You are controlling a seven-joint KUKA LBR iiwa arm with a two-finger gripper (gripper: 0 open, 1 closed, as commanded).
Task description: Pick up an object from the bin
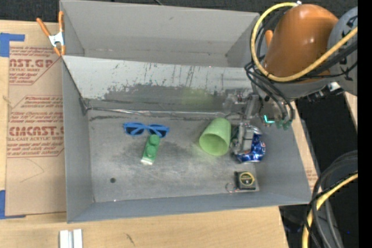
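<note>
Camera view, near to far, clock positions read from the middle of the bin (152,33) floor.

4 o'clock, nearest: tape measure (245,180), black and yellow, lying flat. Count 1.

3 o'clock: crumpled blue-and-white packet (254,151), close to the right wall. Count 1. Gripper (246,135) is low, right over the packet's left part, at or close to contact. Spread or pressed together: cannot tell, as the wrist hardware and cables crowd that spot. Nothing seen pinched.

Judgement on the packet: light, soft and probably foil-like, so it should crush and give under a squeeze, and a glossy skin may slip. Best hold looks like the bunched middle ridge, where the folds are thickest. A thin edge could tear or slide out.

Just at the packet's 9 o'clock: green cup (214,137), on its side, mouth toward 7 o'clock. Count 1. It is very near the gripper, maybe touching it. Judged light and stiff, so it could roll if nudged.

9 o'clock, well apart: green toy brick with a pale end, lying flat. Count 1.

10 o'clock, just beyond the brick: blue glasses (145,129), touching or nearly touching its top end. Count 1.

Total: five loose things, one of each, no heap.
</note>
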